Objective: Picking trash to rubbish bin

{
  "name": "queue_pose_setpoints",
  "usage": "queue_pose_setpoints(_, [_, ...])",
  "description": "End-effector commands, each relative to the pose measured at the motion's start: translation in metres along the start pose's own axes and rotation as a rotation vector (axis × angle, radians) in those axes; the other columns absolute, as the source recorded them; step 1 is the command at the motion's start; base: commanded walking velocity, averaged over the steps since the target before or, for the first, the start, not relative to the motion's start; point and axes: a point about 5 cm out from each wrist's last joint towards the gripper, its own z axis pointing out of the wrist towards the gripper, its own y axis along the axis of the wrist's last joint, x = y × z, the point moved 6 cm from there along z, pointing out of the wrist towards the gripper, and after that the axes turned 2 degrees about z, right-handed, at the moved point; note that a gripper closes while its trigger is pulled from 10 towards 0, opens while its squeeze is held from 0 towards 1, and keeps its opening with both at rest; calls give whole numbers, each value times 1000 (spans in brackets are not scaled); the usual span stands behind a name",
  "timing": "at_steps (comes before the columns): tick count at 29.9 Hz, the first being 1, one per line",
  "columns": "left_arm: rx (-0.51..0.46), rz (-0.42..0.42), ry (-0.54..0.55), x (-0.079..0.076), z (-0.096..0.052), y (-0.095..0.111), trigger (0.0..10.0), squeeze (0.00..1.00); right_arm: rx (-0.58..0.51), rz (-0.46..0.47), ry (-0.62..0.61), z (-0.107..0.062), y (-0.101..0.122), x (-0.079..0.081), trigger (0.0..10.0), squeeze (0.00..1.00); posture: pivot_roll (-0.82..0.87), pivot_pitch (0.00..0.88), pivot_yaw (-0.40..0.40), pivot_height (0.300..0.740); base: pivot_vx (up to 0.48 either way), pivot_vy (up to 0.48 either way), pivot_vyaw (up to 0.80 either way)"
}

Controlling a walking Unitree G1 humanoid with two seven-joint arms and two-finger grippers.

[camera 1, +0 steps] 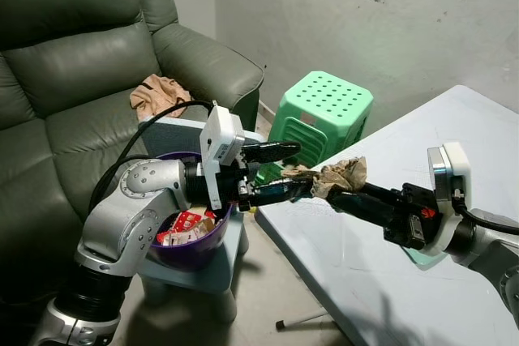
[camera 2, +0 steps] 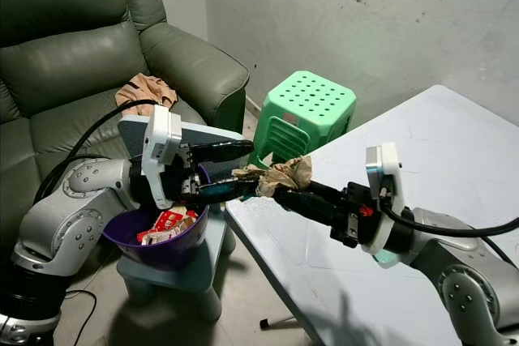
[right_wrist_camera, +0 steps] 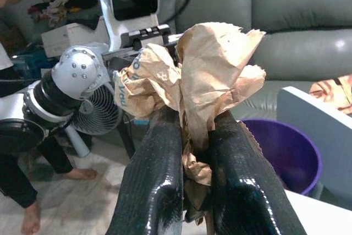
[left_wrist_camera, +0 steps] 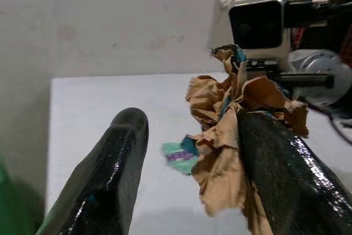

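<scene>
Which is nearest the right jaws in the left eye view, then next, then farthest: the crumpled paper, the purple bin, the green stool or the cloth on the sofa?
1. Paper: clamped in the right gripper, over the table edge.
2. Green stool: just beyond, by the wall.
3. Purple bin: to the robot's left, below its left arm; close to the stool's rank, hard to call.
4. Cloth: farthest, on the sofa seat.

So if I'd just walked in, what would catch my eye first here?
Probably the crumpled brown paper wrapper held over the white table's edge, pinched by the right gripper while the left gripper stands open around its other end. Next, the purple rubbish bin of wrappers below, beside the bright green plastic stool.
</scene>
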Motion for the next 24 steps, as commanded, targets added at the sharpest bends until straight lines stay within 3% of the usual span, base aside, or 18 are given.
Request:
queue_pose_setpoints(1, [-11,-18,-66,-8,7,5,0,0,-6,-33,45,6,7,9,10000,0,-63,100,-65,740,0,0,0])
queue_pose_setpoints(24, [-17,-42,-75,-10,6,7,0,0,-8,-33,54,7,11,8,10000,0,-57,83,-70,740,0,0,0])
